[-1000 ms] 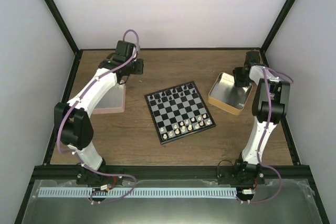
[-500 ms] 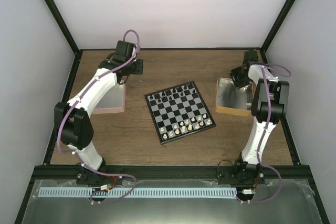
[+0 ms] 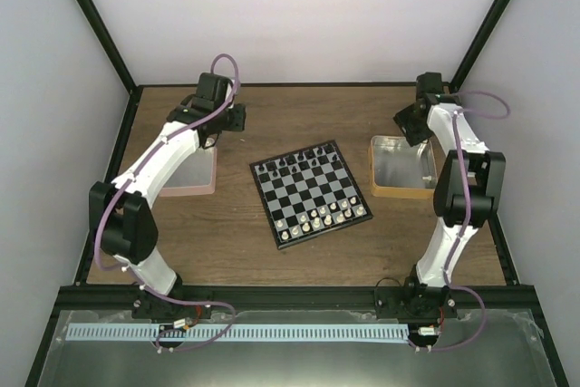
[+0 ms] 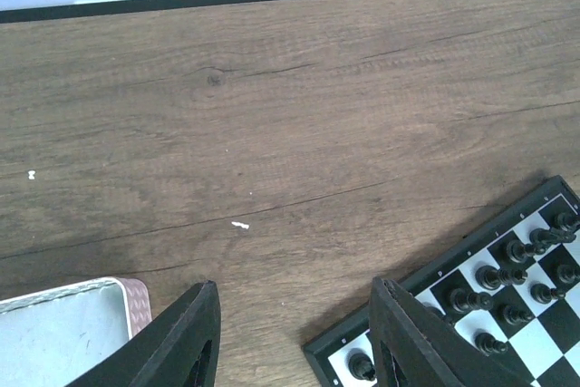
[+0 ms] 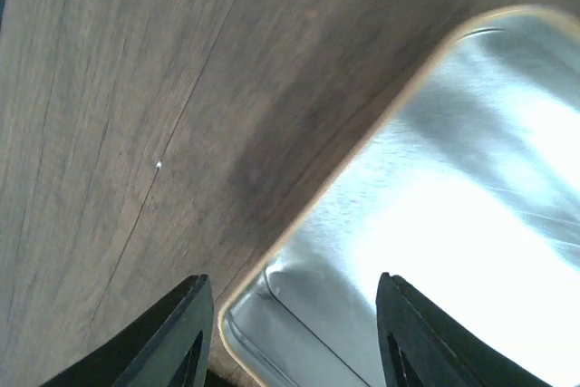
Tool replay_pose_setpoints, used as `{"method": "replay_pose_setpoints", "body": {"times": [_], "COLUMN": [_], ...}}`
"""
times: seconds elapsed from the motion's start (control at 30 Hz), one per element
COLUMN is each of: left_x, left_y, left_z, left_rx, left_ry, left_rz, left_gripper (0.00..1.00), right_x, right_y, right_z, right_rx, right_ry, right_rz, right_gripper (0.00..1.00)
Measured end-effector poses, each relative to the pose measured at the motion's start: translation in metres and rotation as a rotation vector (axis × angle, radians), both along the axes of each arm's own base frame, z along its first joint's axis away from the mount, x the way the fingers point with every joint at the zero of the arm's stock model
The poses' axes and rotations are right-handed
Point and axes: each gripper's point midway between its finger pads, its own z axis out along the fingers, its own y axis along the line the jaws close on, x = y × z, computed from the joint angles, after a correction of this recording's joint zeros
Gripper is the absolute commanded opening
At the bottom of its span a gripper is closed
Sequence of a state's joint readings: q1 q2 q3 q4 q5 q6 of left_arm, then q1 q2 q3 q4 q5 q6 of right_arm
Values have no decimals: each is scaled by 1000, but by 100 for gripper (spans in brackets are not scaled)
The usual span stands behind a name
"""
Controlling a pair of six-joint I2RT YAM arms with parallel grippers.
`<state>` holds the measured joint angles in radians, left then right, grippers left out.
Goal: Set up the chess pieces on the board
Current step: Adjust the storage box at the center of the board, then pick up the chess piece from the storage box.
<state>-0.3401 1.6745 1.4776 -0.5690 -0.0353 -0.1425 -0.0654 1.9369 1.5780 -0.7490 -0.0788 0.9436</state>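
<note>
At table centre: board [image 3: 311, 195] carries white pieces [image 3: 323, 217] lined along its near rows, ready for play.
Right gripper [image 5: 292, 314]: jaws apart, empty, over tray [image 3: 399, 193] corner, probably hunting leftovers.
Left gripper [image 4: 294, 314]: jaws apart, empty, beside board's far corner.

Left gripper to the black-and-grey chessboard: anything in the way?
Nothing visible. In the left wrist view, only bare wooden table lies between the open left gripper and the corner of the small black-and-grey chessboard. The pink rectangular tray sits on the gripper's other side.
</note>
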Motion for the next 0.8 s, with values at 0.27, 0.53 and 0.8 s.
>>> {"method": "replay_pose_setpoints", "body": {"times": [0.27, 0.53, 0.8], "left_x": [-6, -7, -7], "left_y": [2, 2, 4], "left_z": [4, 6, 6], "left_rx": [2, 5, 11], "left_ry": [-13, -18, -20], "left_rz": [-8, -12, -7], "left_gripper": [48, 48, 48], "right_x": [-75, -125, -126], "right_y": [-27, -50, -65], "right_z": [9, -40, -61], "right_rx": [-75, -106, -146], "right_ry": [107, 292, 336], "right_rz": [-228, -408, -476], "right_gripper": [42, 39, 40]}}
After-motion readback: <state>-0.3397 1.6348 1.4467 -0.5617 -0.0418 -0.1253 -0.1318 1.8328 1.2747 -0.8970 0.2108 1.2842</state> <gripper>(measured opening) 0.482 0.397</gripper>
